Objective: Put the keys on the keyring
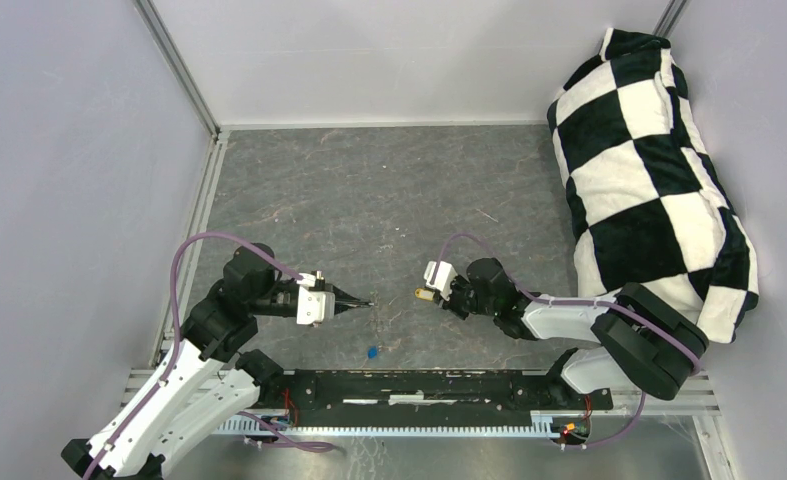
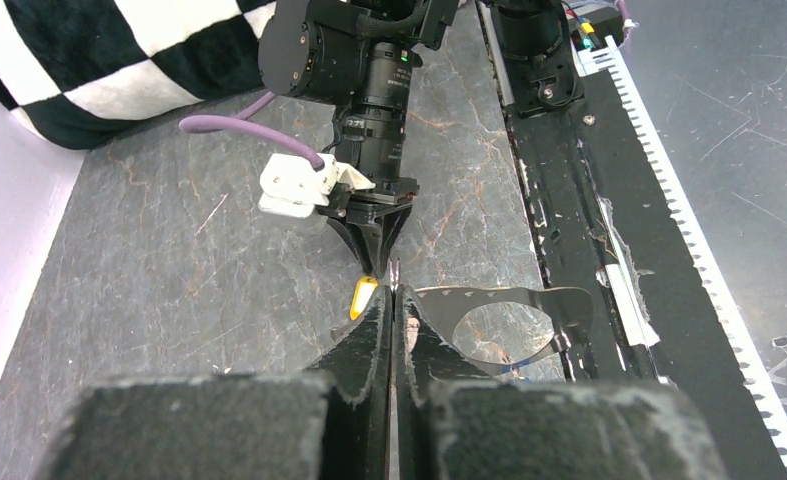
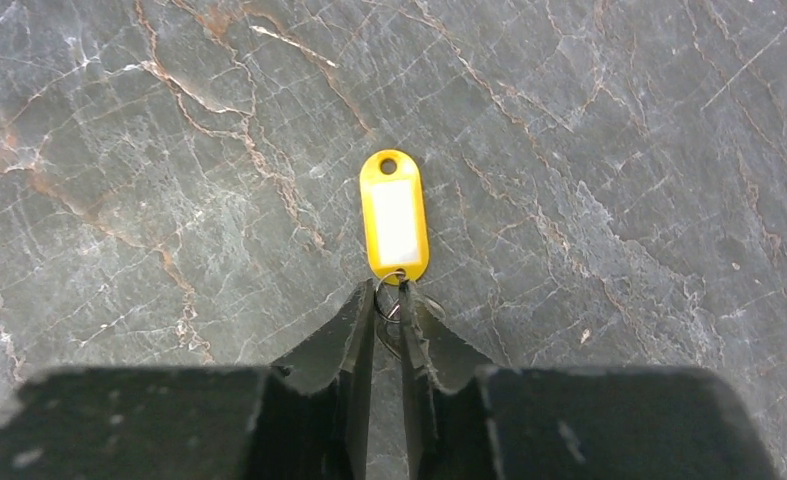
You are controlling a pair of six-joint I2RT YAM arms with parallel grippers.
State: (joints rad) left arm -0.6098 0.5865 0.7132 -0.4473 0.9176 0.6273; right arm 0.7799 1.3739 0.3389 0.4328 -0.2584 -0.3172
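Where the arm bases bolt on at the near edge, a long black slotted metal rail (image 1: 419,385) runs 9-to-3 between them. Just past it, at 12 from the rail's middle, a small blue-headed key of bright plastic (image 1: 371,351) lies on the table, touching neither arm.

Next out, the two grippers face each other tip to tip, near but apart.

Left gripper (image 1: 365,303): points toward 3, jaws pressed flat together, no gap showing. The keyring, a thin grey curved metal band forming a loop (image 2: 529,300), starts at those closed tips and reaches toward 6, clear of the table. It reads as pinched by its end. The blue-headed key sits below the loop, apart from it.

Right gripper (image 3: 390,300): points toward 9, jaws narrow, a slim slit between them. A small thin wire ring (image 3: 391,296) sits in that slit; I cannot tell whether the pads are biting on it. The ring carries a flat yellow key tag of plastic with a white label window and a punched hole (image 3: 394,215). The tag sticks out past the tips toward the left gripper. It is lying flat on the table.

Beyond: the dark grey marbled table top (image 1: 369,200). At about 2 o'clock, a big soft black-and-white chequered cushion (image 1: 649,180) rests against the white wall (image 1: 389,60).
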